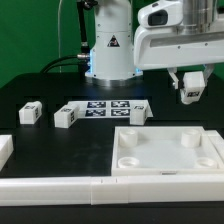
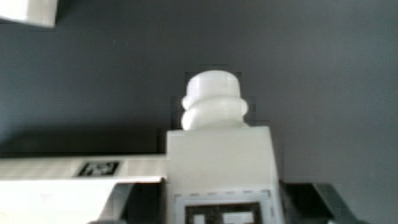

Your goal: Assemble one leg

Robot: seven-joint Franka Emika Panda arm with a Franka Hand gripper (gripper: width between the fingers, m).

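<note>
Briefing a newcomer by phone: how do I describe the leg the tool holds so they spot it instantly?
Find the large white panel at the exterior view's lower right. Above the panel's far corner on that side hangs the tool, clamped on the leg. The three other legs lie loose near the marker board.

The tabletop (image 1: 60, 150) was flat, black and matte, and it filled most of the exterior view from its near edge to its far edge. Behind the far edge rose a plain green backdrop (image 1: 25, 40), smooth and of one colour, deeper in shade toward the tabletop's far corner on the exterior view's left. The light was soft and even, seemingly from above, leaving only short, blurred shadows on the black surface. In the wrist view the same tabletop (image 2: 107, 90) appeared dark blue-grey, evenly lit and slightly out of focus.
</note>
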